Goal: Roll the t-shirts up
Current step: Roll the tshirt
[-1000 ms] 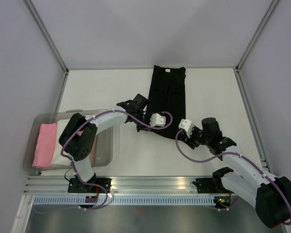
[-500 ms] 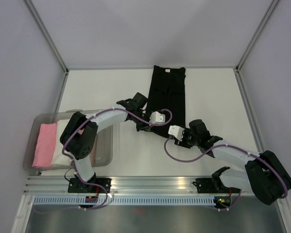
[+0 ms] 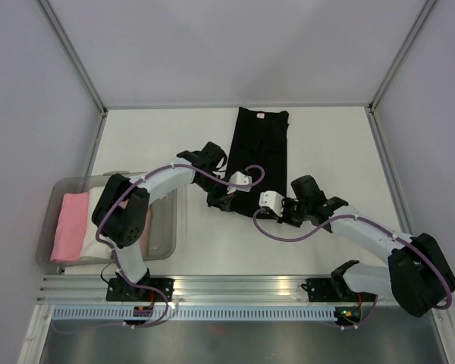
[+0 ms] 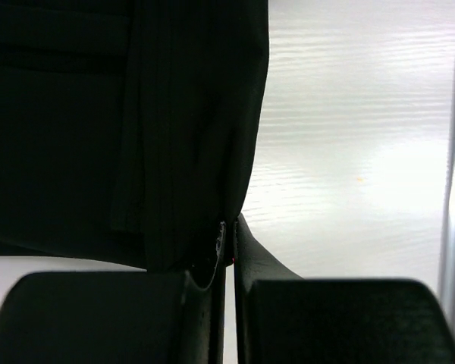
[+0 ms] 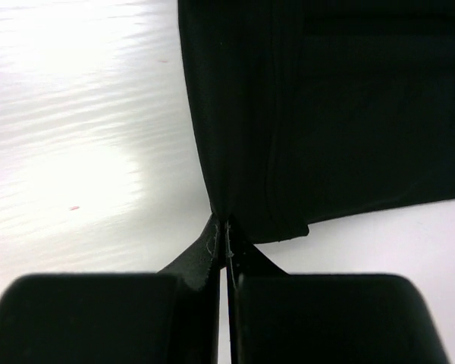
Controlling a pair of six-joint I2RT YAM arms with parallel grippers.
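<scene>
While left fingers [image 4: 258,273] and right fingers [image 5: 201,262] clench the black t-shirt [image 3: 262,152] by near corners, open table [image 3: 152,144] flanks its edges.

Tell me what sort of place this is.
Most likely a lab robot test cell: a white table boxed in by plain pale panels on aluminium posts, two arms bolted to a metal rail at its near edge, and a black t-shirt and a clear bin as props.

I see a white table [image 3: 152,140] boxed in by pale lilac walls [image 3: 235,45], with grey metal posts [image 3: 72,54] at the back corners and a slotted rail [image 3: 235,288] along my near edge.
</scene>
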